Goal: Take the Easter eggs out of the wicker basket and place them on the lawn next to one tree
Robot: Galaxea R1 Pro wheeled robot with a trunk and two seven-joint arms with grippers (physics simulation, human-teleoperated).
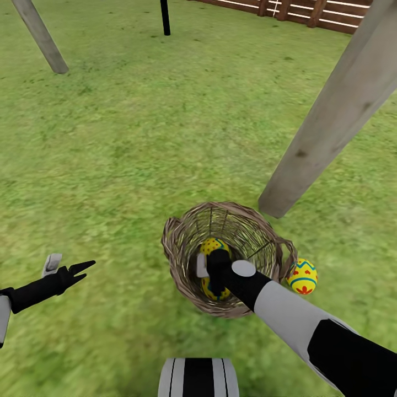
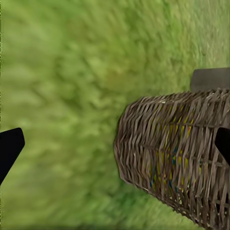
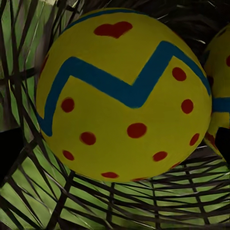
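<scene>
The wicker basket (image 1: pixel 182 259) stands on the lawn (image 1: pixel 138 165) just before the base of a thick pale tree (image 1: pixel 325 127). My right gripper (image 1: pixel 216 281) reaches down inside it. Two Easter eggs lie in the basket, one (image 1: pixel 212 245) above the gripper and one (image 1: pixel 209 290) below it. The right wrist view shows a dotted yellow egg (image 3: pixel 124 96) close up between the spread fingers of the open gripper (image 3: pixel 116 143), with a second egg (image 3: pixel 221 96) beside it. A third egg (image 1: pixel 302 277) rests on the grass right of the basket, near the trunk. My left gripper (image 1: pixel 81 271) hovers open, left of the basket (image 2: pixel 177 158).
Another pale trunk (image 1: pixel 41 36) leans at the far left, and a thin black trunk (image 1: pixel 165 16) stands at the back. A brown slat fence (image 1: pixel 298 10) closes the far right. Open grass spreads left and ahead. My base (image 1: pixel 198 377) shows at the bottom.
</scene>
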